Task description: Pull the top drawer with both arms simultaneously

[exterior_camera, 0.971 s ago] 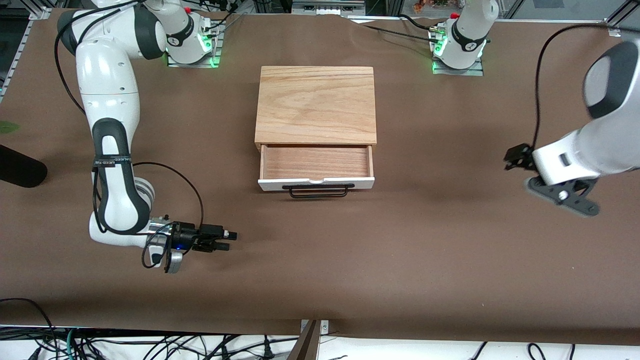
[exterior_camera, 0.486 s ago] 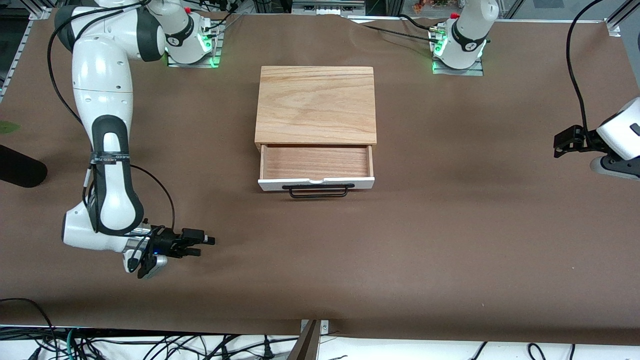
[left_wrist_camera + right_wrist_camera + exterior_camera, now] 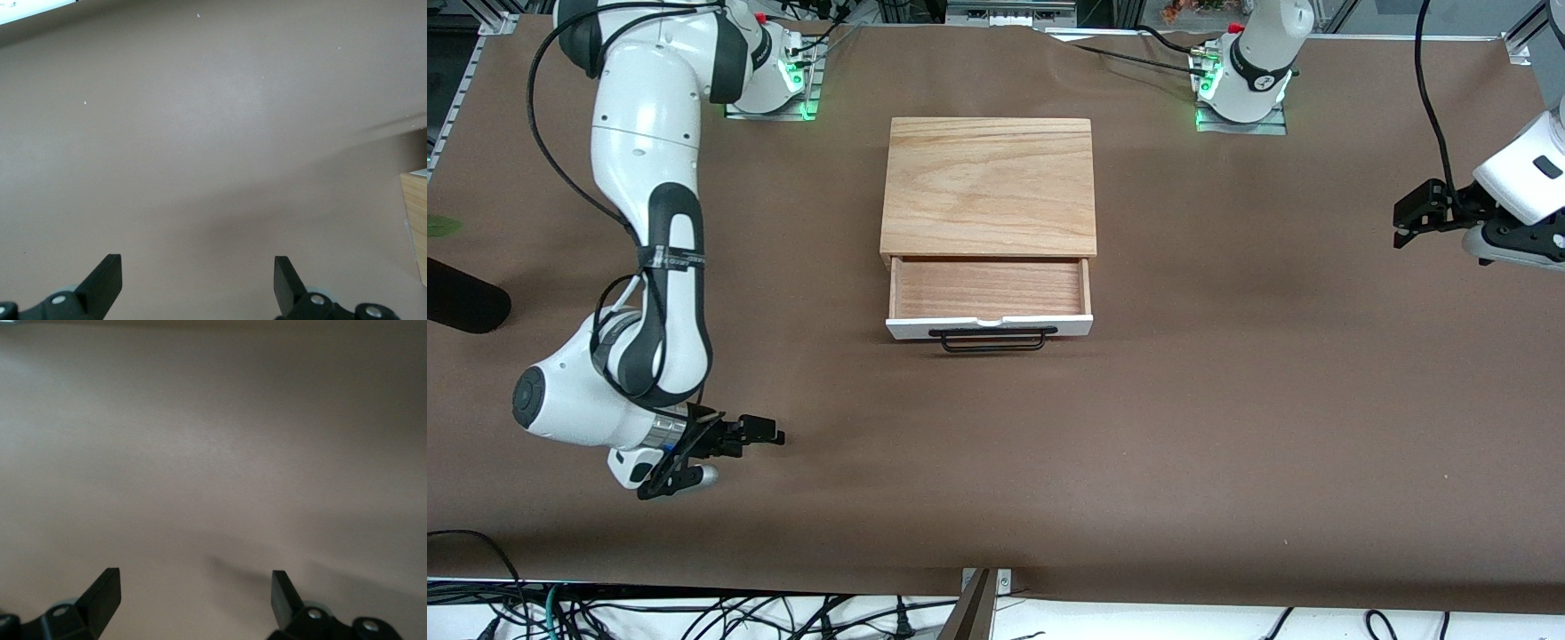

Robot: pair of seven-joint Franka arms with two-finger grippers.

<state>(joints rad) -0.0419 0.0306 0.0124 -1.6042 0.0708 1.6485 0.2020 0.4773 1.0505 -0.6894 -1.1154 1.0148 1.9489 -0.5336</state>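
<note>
The top drawer (image 3: 989,289) stands pulled out of the oak-grain casing (image 3: 987,182), its light wood inside showing and empty. Its white front panel (image 3: 907,327) and black wire bar handle (image 3: 991,341) face the front camera. My right gripper (image 3: 769,436) is open and empty, over bare table toward the right arm's end, well clear of the handle. My left gripper (image 3: 1405,218) is open and empty, over bare table toward the left arm's end. The left wrist view (image 3: 197,280) and the right wrist view (image 3: 195,593) show spread fingers over brown table.
A corner of the casing (image 3: 416,223) shows at the edge of the left wrist view. A dark rounded object (image 3: 463,304) lies at the table edge at the right arm's end. Cables (image 3: 605,613) hang along the table edge nearest the front camera.
Both grippers have moved away from the drawer, the right toward the right arm's end, the left out toward the left arm's end and up. The drawer has not moved.
</note>
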